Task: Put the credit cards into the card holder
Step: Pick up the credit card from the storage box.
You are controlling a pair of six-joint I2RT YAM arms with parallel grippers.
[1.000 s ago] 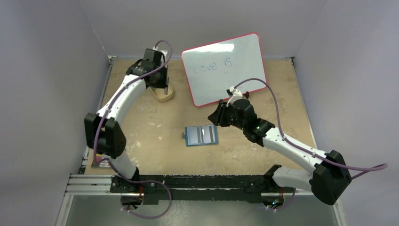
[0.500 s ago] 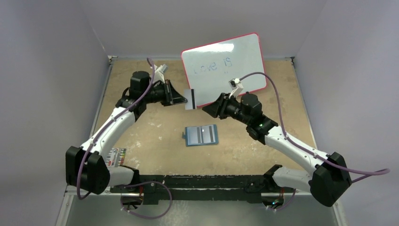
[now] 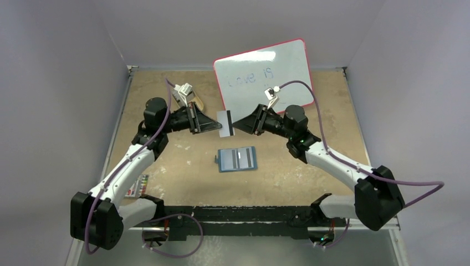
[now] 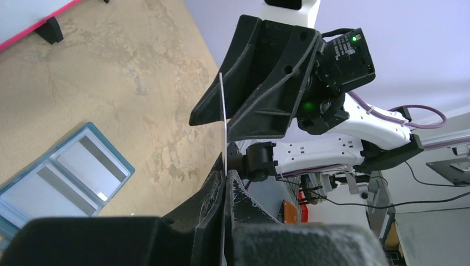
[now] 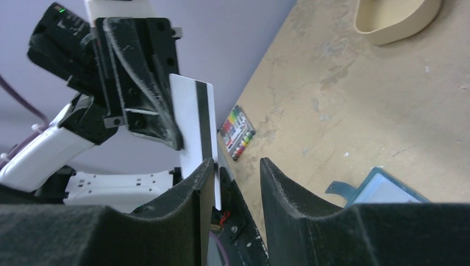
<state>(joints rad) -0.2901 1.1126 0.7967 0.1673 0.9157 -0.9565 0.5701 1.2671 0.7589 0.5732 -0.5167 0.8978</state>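
Your left gripper [image 3: 215,123] is clenched on a credit card [image 3: 224,123], a white one with a black stripe down one side. It pinches the card by one edge and holds it up off the table [image 3: 321,127]. In the left wrist view the card is edge-on, a thin pale line rising straight out of the closed fingers.

Your right gripper [image 3: 237,124] faces the left one from the 3 o'clock side. Its jaws are parted, with a clear gap between them in the right wrist view. The card's free edge sits right at the tip of one right finger [image 5: 202,185], but you cannot tell from these views whether it touches. The right gripper holds nothing.

The card holder [image 3: 237,159] lies open and flat near the middle of the table, at 6 o'clock from the held card and well below it. It is teal at the rim, and each of its two lighter inner panels shows a darker band.

From the card holder:
- A whiteboard [image 3: 263,77] with a pink rim and faint writing stands at 12 o'clock, towards the far edge.
- A tan oval tray [image 5: 396,19] sits at about 10 o'clock, partly hidden behind your left arm in the top view.
- A pack of coloured crayons or markers [image 5: 238,133] lies at 8 o'clock, by the near left edge of the table.
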